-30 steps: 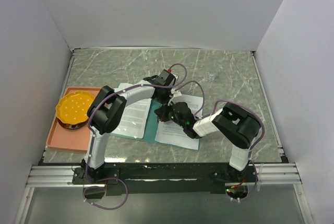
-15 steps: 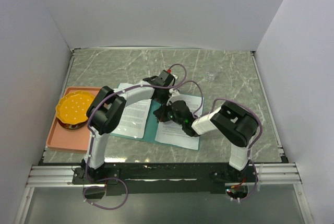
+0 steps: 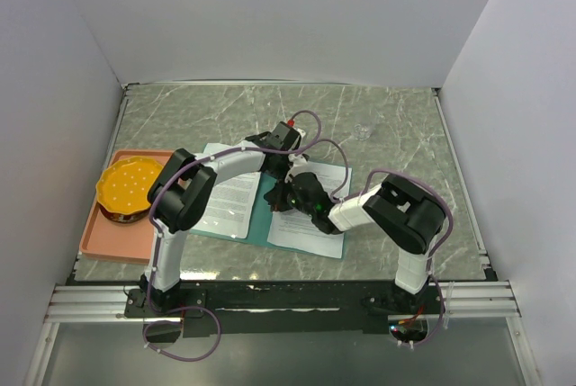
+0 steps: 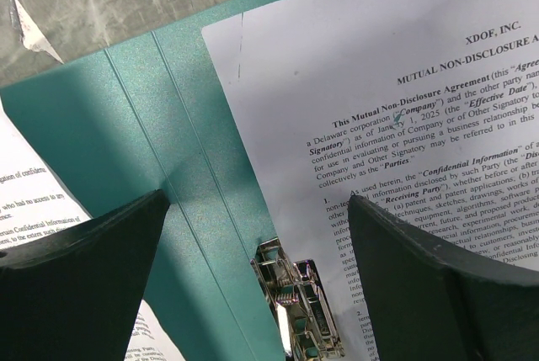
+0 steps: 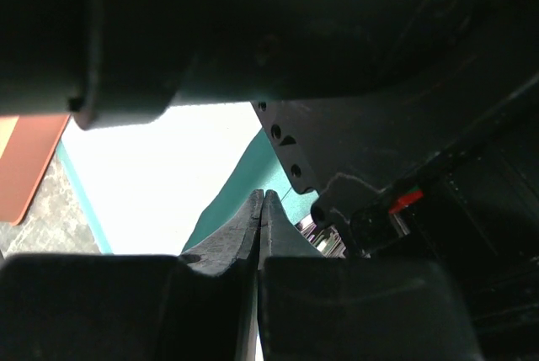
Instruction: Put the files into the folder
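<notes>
The teal folder (image 3: 258, 213) lies open on the table, its spine (image 4: 160, 117) running between two files. One printed sheet (image 3: 230, 195) rests on the left half. Another sheet (image 3: 306, 229), headed as a non-disclosure agreement (image 4: 396, 66), lies on the right half. A metal clip (image 4: 300, 310) sits at the spine. My left gripper (image 4: 261, 285) hovers open over that clip, nothing between its fingers (image 4: 93, 268). My right gripper (image 5: 263, 209) is shut with nothing in it, its tips low over the teal folder (image 5: 244, 188) beside the clip, under the left arm.
A salmon-orange tray (image 3: 112, 240) holding a yellow perforated lid on a dark bowl (image 3: 130, 184) stands at the left edge. A small clear object (image 3: 362, 131) lies at the back of the marble table. White walls enclose three sides.
My right arm has crept slightly left toward the folder's spine. The left arm and both sheets stay where they were.
</notes>
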Robot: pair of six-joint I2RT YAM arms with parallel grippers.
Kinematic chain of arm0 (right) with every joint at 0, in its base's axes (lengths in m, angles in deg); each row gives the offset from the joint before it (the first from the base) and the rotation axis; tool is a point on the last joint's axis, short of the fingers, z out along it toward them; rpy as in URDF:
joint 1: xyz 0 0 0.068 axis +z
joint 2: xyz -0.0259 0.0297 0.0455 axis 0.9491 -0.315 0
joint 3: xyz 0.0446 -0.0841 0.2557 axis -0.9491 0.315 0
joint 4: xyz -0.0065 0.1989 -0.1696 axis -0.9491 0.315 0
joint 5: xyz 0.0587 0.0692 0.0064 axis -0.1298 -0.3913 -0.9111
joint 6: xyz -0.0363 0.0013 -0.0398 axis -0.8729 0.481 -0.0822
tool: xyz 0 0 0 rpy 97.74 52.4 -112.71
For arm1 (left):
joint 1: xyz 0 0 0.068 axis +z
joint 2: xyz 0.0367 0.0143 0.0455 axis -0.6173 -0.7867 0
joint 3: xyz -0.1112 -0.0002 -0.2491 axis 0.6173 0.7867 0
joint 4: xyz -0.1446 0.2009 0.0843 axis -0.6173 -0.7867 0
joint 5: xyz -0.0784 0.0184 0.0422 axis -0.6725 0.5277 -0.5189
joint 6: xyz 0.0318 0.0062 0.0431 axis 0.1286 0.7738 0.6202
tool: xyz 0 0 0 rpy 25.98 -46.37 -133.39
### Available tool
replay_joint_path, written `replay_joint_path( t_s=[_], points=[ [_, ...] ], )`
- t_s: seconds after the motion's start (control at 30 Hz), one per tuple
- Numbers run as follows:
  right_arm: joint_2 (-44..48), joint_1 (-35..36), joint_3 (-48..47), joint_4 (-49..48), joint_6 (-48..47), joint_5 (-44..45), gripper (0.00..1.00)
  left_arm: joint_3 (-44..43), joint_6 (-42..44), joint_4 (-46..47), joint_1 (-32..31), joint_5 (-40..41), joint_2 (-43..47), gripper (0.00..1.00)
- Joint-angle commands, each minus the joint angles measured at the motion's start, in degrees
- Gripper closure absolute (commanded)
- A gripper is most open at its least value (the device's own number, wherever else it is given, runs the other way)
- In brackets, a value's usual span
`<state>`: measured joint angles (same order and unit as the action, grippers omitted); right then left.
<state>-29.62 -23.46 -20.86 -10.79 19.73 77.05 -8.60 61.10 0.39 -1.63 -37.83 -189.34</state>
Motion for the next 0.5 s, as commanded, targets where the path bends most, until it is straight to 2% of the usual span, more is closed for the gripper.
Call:
replay_joint_path(
  t_s=[0.0,0.47],
  points=[
    [-1.7,1.5,1.2,10.4,0.1,-0.3,1.00,2.6,0.8,-2.6,-0.9,-0.2,-0.9,0.04],
    [-3.2,2.9,3.9,10.8,4.6,4.0,1.00,2.9,1.2,-3.0,-0.9,-0.7,-0.4,0.04]
  ],
)
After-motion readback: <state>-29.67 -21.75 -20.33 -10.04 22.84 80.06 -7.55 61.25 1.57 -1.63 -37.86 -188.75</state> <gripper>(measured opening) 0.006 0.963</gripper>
